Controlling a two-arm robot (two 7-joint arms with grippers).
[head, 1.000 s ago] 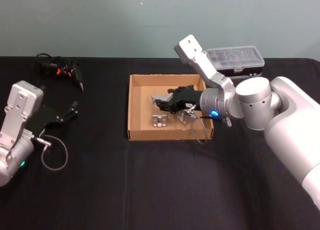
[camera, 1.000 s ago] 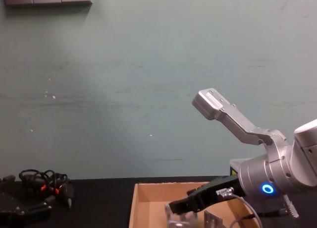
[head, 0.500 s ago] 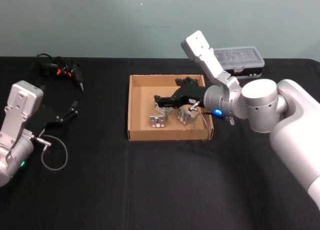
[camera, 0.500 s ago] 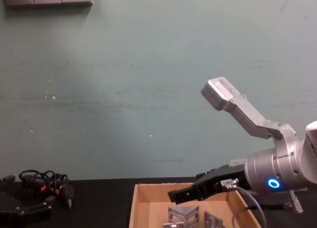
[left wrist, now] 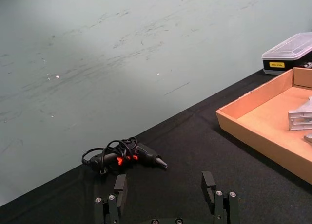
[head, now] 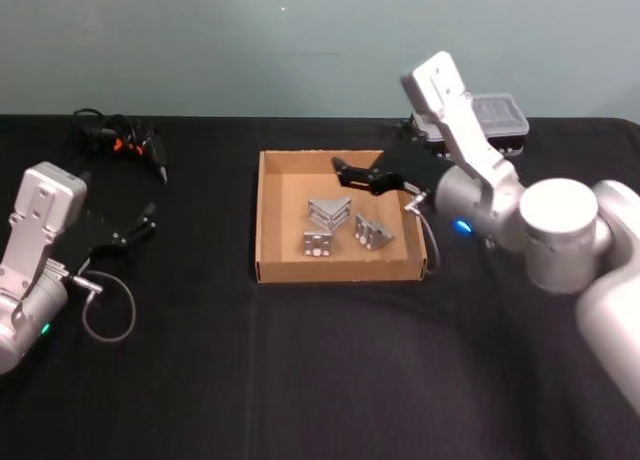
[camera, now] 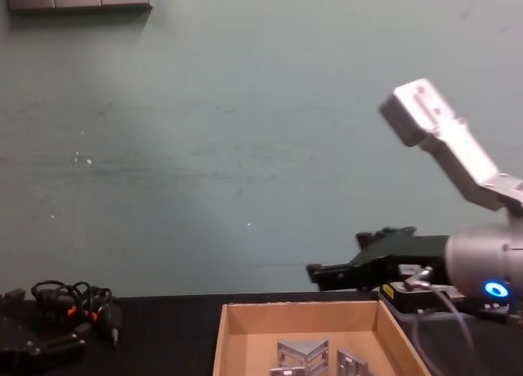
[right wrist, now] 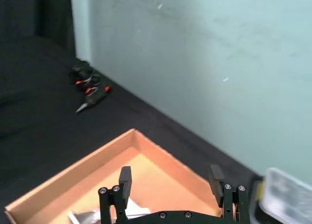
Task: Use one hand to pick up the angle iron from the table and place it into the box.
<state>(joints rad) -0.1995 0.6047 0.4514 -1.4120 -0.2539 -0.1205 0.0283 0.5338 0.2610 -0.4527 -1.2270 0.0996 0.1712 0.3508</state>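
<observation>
The right gripper [head: 362,176] hangs with its fingers spread and nothing between them, above the far right part of the cardboard box [head: 272,266], clear of its walls. Below it and slightly toward the robot, three angle irons lie on the box floor: one [head: 329,212] nearest the fingertips, one [head: 318,244] in front of that, and one [head: 372,231] to the right. Behind the gripper's arm sits a clear-lidded plastic case [head: 503,115] on the black table [head: 320,360]. Well off to the left, the left gripper [head: 137,223] rests low over the table, fingers apart and empty, with a bundle of black cables [head: 115,139] beyond it near the far edge.
</observation>
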